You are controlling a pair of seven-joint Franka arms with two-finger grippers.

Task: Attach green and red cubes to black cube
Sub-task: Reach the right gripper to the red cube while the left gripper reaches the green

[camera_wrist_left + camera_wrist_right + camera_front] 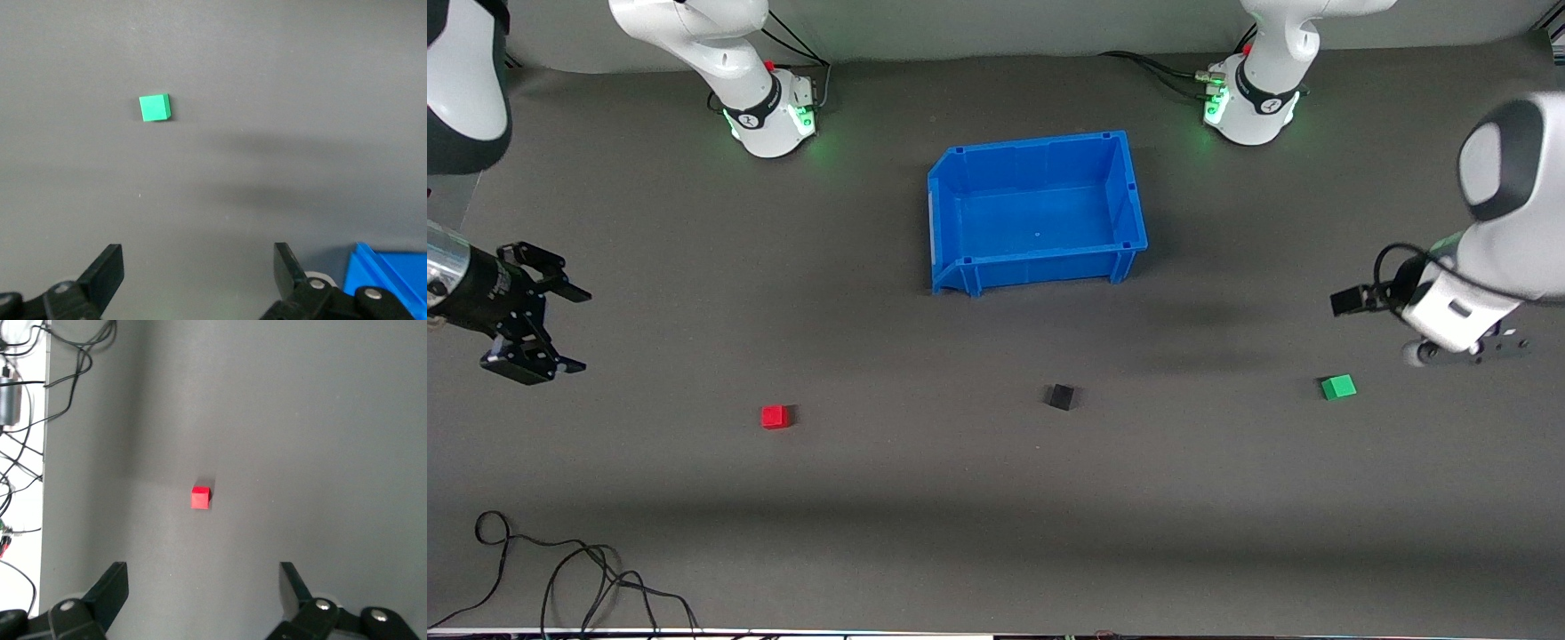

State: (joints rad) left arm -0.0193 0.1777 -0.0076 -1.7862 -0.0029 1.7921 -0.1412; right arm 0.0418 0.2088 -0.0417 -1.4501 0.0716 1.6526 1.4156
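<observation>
The black cube (pixel 1060 396) sits on the dark table, nearer to the front camera than the blue bin. The red cube (pixel 775 416) lies toward the right arm's end and shows in the right wrist view (pixel 201 497). The green cube (pixel 1338 387) lies toward the left arm's end and shows in the left wrist view (pixel 155 107). My right gripper (pixel 572 327) is open and empty, up in the air at the right arm's end of the table, apart from the red cube; its own view shows it too (pixel 203 590). My left gripper (pixel 1476 351) is open and empty, beside the green cube and above table level, as its own view also shows (pixel 198 273).
A blue bin (pixel 1129 191) stands empty mid-table, nearer the arms' bases than the cubes; its corner shows in the left wrist view (pixel 390 273). Loose black cables (pixel 560 569) lie at the table's front edge toward the right arm's end, and also show in the right wrist view (pixel 27 393).
</observation>
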